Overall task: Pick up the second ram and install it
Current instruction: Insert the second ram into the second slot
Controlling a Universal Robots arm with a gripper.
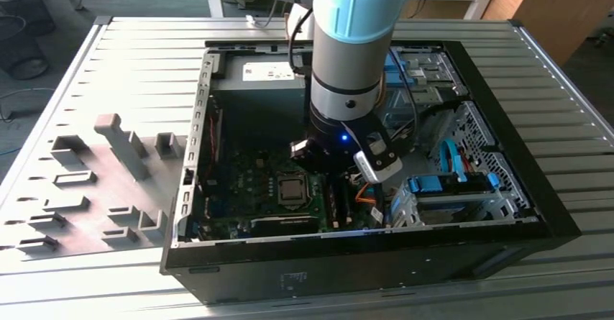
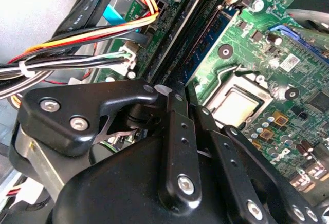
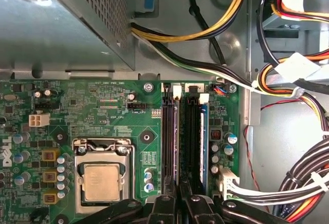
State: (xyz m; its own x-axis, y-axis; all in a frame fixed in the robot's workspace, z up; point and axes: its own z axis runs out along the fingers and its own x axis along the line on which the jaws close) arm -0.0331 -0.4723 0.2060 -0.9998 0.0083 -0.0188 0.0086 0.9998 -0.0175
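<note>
jaws [image 3: 177, 203] over the second ram [image 3: 173, 136] (upright in its slot)

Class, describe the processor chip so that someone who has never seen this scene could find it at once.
Look inside the open black PC case to the green motherboard on its floor. The processor chip sits in a metal-framed socket beside the long black memory slots. It is the only plain silver square there; its neighbours are narrow slots and small round capacitors.
</note>
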